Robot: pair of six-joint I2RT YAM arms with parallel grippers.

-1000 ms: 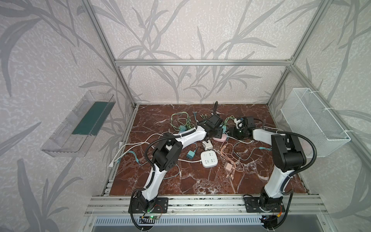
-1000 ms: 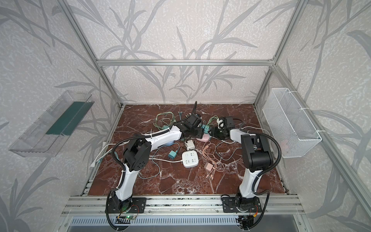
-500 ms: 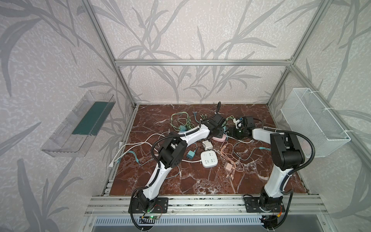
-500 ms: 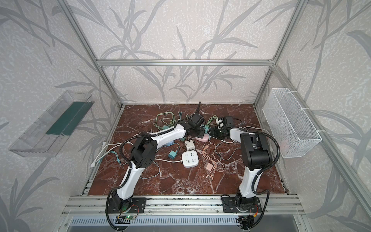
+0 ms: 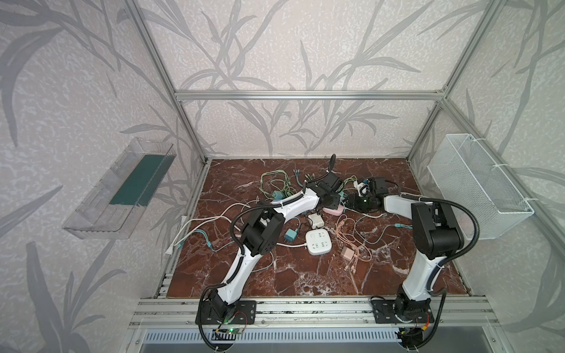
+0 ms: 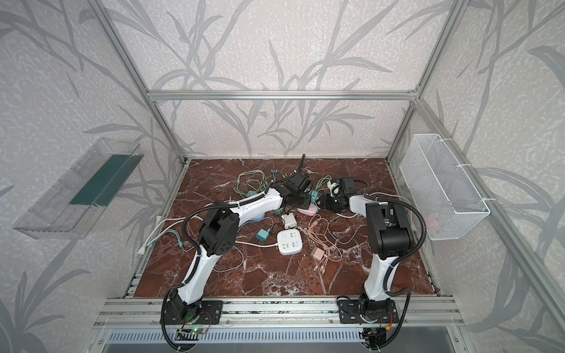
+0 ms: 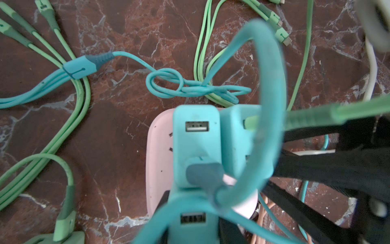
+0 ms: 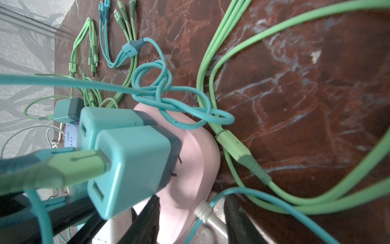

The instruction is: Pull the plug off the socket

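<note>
step: setting grip | left pincer [image 5: 332, 201] clenched on teal plug [image 7: 196, 147] | right pincer [image 8: 192, 196] part open around pink socket [image 8: 196, 152] | next: straight pull

1 pink skt [image 5: 333, 210], 1 wht skt [image 5: 318, 243], 1 basket [image 5: 477, 183]

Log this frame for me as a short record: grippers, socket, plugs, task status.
left gripper: shut, apparently on a teal charger at the pink socket
right gripper: part open around the pink socket's end
other plugs: two seated chargers, cables attached
status: whether the held charger is plugged in is hidden
</note>
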